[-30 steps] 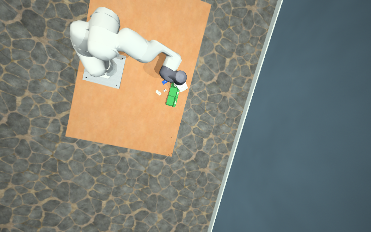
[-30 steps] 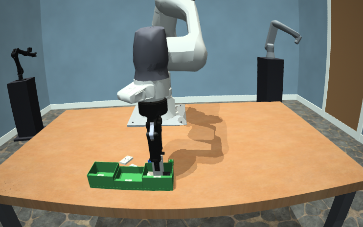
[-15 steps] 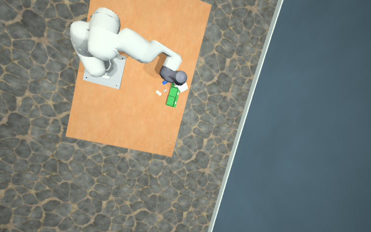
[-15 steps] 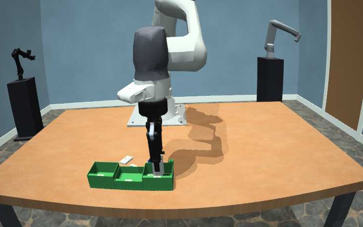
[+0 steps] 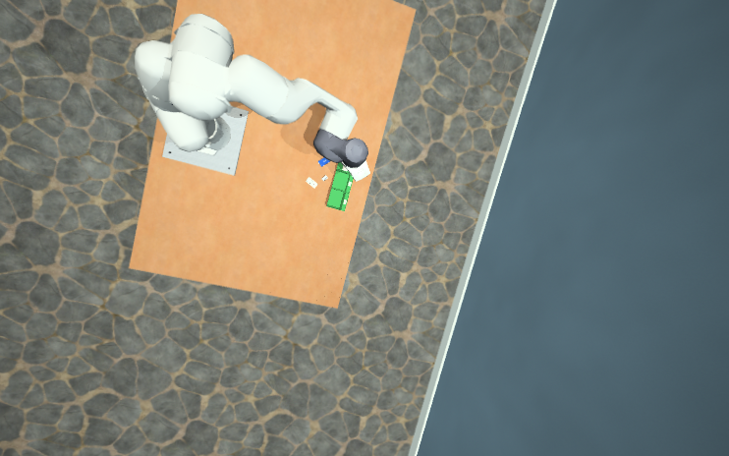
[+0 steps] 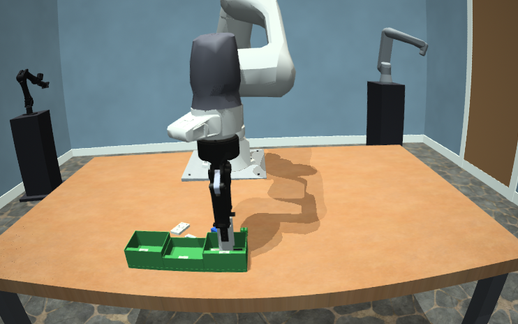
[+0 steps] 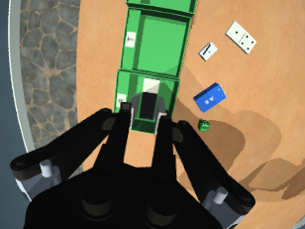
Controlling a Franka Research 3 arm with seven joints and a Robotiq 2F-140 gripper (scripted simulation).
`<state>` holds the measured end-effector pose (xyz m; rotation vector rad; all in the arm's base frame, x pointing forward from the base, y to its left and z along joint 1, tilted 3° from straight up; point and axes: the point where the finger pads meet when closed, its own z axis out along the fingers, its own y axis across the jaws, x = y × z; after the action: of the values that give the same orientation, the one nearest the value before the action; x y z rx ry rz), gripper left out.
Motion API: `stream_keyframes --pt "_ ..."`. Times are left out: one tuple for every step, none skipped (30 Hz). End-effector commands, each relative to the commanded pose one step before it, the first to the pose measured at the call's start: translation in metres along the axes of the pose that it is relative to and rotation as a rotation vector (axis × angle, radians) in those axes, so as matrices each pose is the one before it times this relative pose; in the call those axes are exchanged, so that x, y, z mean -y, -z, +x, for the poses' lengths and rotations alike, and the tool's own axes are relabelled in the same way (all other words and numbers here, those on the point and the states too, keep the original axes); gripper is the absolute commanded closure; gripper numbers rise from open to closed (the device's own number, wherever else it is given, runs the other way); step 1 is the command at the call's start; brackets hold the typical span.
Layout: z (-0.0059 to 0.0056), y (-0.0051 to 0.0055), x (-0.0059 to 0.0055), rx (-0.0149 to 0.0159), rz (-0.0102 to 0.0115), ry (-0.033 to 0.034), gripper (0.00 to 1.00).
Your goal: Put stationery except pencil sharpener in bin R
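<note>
Three green bins [image 5: 338, 192] [image 6: 184, 261] [image 7: 160, 34] stand joined in a row near the table's front edge. My gripper [image 6: 225, 235] [image 7: 148, 103] points straight down into the end bin nearest the arm. A small grey and white item [image 7: 149, 102] lies low in that bin between my fingertips. The fingers stand slightly apart, with a thin gap on each side of it. The bins' letter labels are too small to read.
Beside the bins lie a blue block [image 7: 211, 96] [image 5: 323, 162] [image 6: 213, 229], a small green die [image 7: 204, 125], a white domino [image 7: 241, 37] [image 6: 179, 227] [image 5: 311, 182] and a smaller white tile [image 7: 208, 51] [image 6: 190, 235]. The table's edge is close in front of the bins.
</note>
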<state>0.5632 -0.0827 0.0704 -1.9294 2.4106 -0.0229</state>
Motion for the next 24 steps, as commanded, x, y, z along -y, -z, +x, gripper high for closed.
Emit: stream_keyframes --pt "0.00082 0.00279 -0.00136 -0.00236 -0.00459 -0.00363 0.82" --pt "0.00000 0.00133 0.00000 0.00000 0.00000 0.00000 0.82" --pt "0.00000 0.00133 0.00000 0.00000 0.00000 0.00000 0.82" --pt "0.00000 0.00133 0.00000 0.00000 0.00000 0.00000 0.82" --pt "0.00000 0.00133 0.00000 0.00000 0.00000 0.00000 0.82" --pt "0.00000 0.00133 0.00000 0.00000 0.00000 0.00000 0.82" --pt "0.00000 0.00133 0.00000 0.00000 0.00000 0.00000 0.82" --pt "0.00000 0.00133 0.00000 0.00000 0.00000 0.00000 0.82" --pt "0.00000 0.00133 0.00000 0.00000 0.00000 0.00000 0.82" --pt "0.00000 0.00133 0.00000 0.00000 0.00000 0.00000 0.82" --pt "0.00000 0.00133 0.00000 0.00000 0.00000 0.00000 0.82" --pt "0.00000 0.00133 0.00000 0.00000 0.00000 0.00000 0.82" --pt "0.00000 0.00133 0.00000 0.00000 0.00000 0.00000 0.82" --pt "0.00000 0.00133 0.00000 0.00000 0.00000 0.00000 0.82" --pt "0.00000 0.00500 0.00000 0.00000 0.00000 0.00000 0.82" --pt "0.00000 0.00000 0.00000 0.00000 0.00000 0.00000 0.82" --pt "0.00000 0.00000 0.00000 0.00000 0.00000 0.00000 0.82" --pt "0.00000 0.00500 0.00000 0.00000 0.00000 0.00000 0.82" --pt "0.00000 0.00500 0.00000 0.00000 0.00000 0.00000 0.82" --pt "0.00000 0.00500 0.00000 0.00000 0.00000 0.00000 0.82" --pt "0.00000 0.00207 0.00000 0.00000 0.00000 0.00000 0.82" --pt "0.00000 0.00000 0.00000 0.00000 0.00000 0.00000 0.82" --pt "0.00000 0.00000 0.00000 0.00000 0.00000 0.00000 0.82" --pt "0.00000 0.00000 0.00000 0.00000 0.00000 0.00000 0.82"
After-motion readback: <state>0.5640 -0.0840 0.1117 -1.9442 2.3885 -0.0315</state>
